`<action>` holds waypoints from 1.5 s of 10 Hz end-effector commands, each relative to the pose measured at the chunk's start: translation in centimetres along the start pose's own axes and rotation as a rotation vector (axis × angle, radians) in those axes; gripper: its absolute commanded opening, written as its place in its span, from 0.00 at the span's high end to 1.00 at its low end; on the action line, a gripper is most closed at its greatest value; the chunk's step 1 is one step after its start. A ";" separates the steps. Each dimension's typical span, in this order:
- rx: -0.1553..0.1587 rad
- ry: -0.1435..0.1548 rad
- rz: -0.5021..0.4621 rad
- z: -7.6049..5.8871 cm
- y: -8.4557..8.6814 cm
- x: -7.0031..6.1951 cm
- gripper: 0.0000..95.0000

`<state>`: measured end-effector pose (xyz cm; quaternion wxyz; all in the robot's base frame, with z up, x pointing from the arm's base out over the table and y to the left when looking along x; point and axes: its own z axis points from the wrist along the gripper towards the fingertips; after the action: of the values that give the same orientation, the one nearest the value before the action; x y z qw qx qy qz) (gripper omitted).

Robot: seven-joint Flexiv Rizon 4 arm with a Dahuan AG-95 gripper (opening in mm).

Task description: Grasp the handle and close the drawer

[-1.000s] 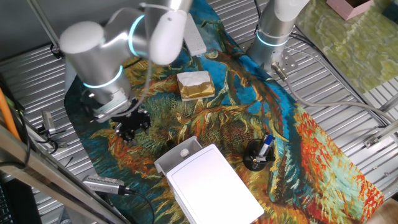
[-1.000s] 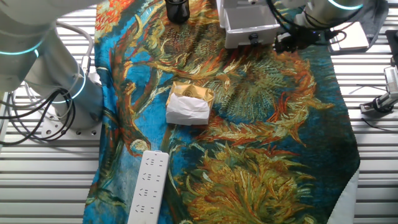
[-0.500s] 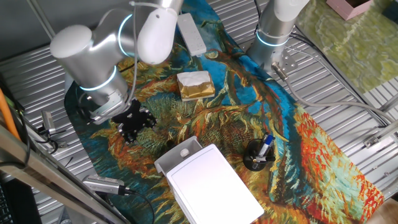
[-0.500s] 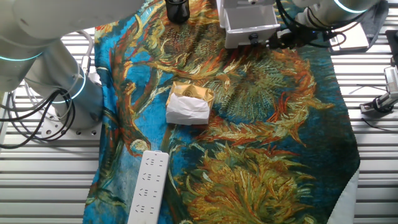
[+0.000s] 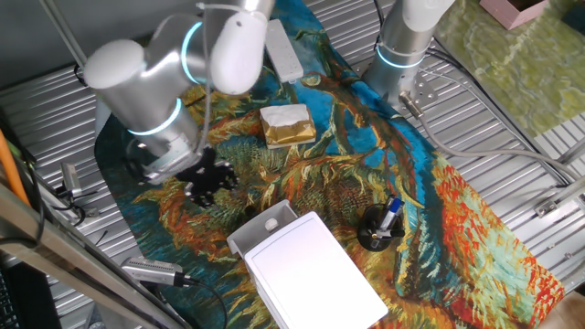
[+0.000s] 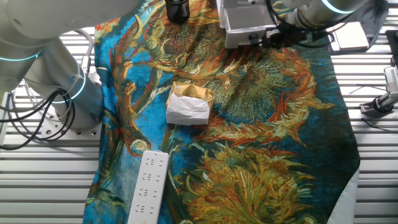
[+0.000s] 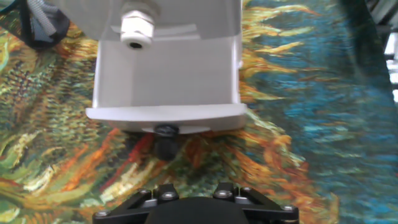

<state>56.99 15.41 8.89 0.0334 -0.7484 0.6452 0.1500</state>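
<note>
Shallow light-grey plastic drawer (image 7: 166, 81) pulled out of flat-topped white rectangular box (image 5: 311, 271), small dark round knob handle (image 7: 166, 131) on its front. Black two-finger gripper (image 5: 208, 180) near that handle, apart from it; jaws partly open. No legible writing anywhere.

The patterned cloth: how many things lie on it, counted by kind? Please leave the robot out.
White box with an open drawer: 1
Gold-and-white wrapped packet: 1
Power strip: 1
Black cup holding a pen: 1
Total: 4
</note>
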 end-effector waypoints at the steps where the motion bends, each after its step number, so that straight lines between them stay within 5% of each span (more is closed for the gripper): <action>1: 0.000 0.002 0.008 0.3 0.4 -0.3 0.60; 5: 0.007 0.001 0.036 1.4 1.8 -1.6 0.60; 15: 0.026 0.002 0.061 2.5 1.5 -2.8 0.60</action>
<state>54.66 18.53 7.37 0.0376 -0.7282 0.6695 0.1414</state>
